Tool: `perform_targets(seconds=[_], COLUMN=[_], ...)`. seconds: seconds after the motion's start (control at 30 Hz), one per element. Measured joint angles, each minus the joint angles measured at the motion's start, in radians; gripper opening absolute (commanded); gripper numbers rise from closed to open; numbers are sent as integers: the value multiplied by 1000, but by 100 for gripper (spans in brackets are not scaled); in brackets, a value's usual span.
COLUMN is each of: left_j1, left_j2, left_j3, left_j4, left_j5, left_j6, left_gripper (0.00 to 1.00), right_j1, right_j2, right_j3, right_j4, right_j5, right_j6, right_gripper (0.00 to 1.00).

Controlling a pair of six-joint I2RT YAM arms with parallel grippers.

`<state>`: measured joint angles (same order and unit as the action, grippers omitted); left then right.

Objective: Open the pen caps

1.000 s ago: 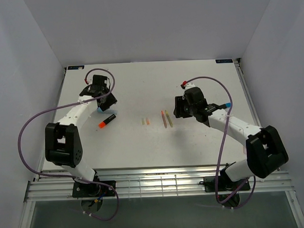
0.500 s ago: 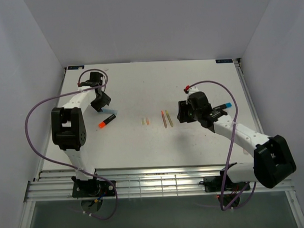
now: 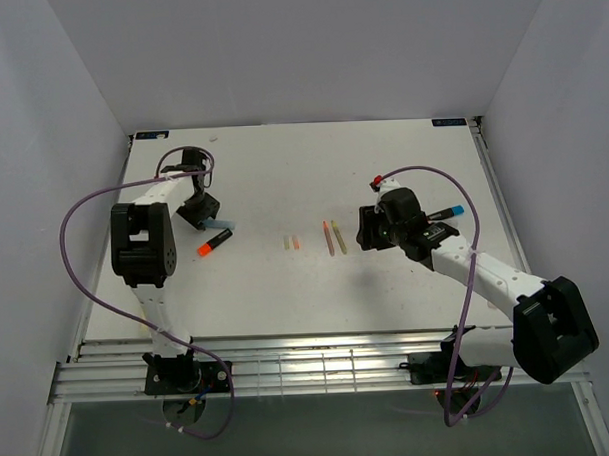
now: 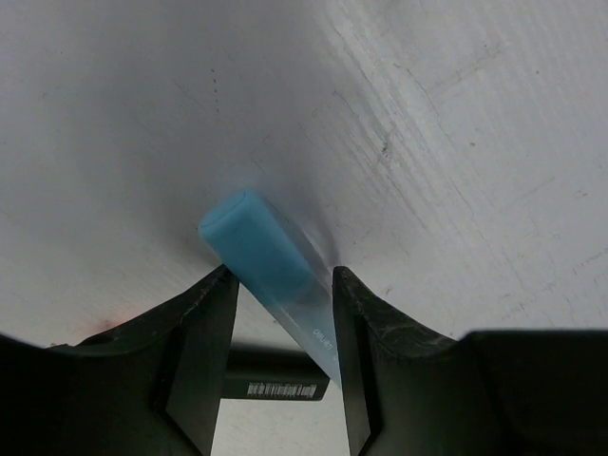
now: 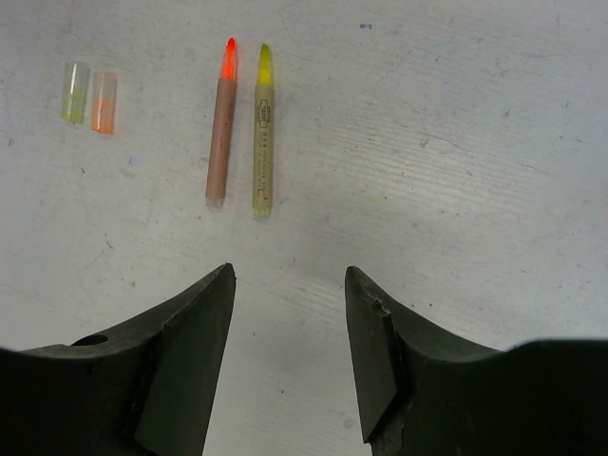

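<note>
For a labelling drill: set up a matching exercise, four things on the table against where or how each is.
1 blue cap
2 yellow-tipped pen
3 orange-tinted cap
4 black marker

A carries a barcode label
B between the fingers of the left gripper
C beside the orange-tipped pen
D beside the yellow-tinted cap

Pairs: 1-B, 2-C, 3-D, 4-A

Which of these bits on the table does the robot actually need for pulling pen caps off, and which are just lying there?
Part of the job: blue cap, orange cap on the black marker, light-blue marker cap, yellow-tinted small cap, orange-tinted small cap.
Just lying about: orange-tipped thin pen, yellow-tipped thin pen.
</note>
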<state>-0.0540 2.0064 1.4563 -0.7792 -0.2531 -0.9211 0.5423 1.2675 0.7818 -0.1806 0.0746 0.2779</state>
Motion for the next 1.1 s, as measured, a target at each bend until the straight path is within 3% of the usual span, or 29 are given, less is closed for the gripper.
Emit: perform_targets(seconds=[0.23,0.47,0.53,0.67,0.9,1.0,1.1], left_j1=[7,13,13,21,31,28,0], left_j2=[37,42,42,56,77,16,-113], left_j3=[31,32,34,102,475,496,379], left_j4=[-6,-7,-8,-41,-93,-90,-54], left_j5=[-8,-26,-27,-24,19,77,148], left_j6=[-13,-21,-18,8,71,97,145], left_gripper=[54,30,17,1,0,0,0], right_j1=[0,0,0,0,0,2,2], right_j2=[-1,-1,-1,-1,-25,-63,-111], right_j3=[-20,-27,-27,-26,-19,-16,-12], right_j4=[12,20,20,16,-39,-65,-83], right_j5=[-7,-19,-22,-22,-24,-42,-135], right_j6=[-2,-2,-3,-7,-8,-6,-5], right_gripper=[56,56,56,56,56,56,56])
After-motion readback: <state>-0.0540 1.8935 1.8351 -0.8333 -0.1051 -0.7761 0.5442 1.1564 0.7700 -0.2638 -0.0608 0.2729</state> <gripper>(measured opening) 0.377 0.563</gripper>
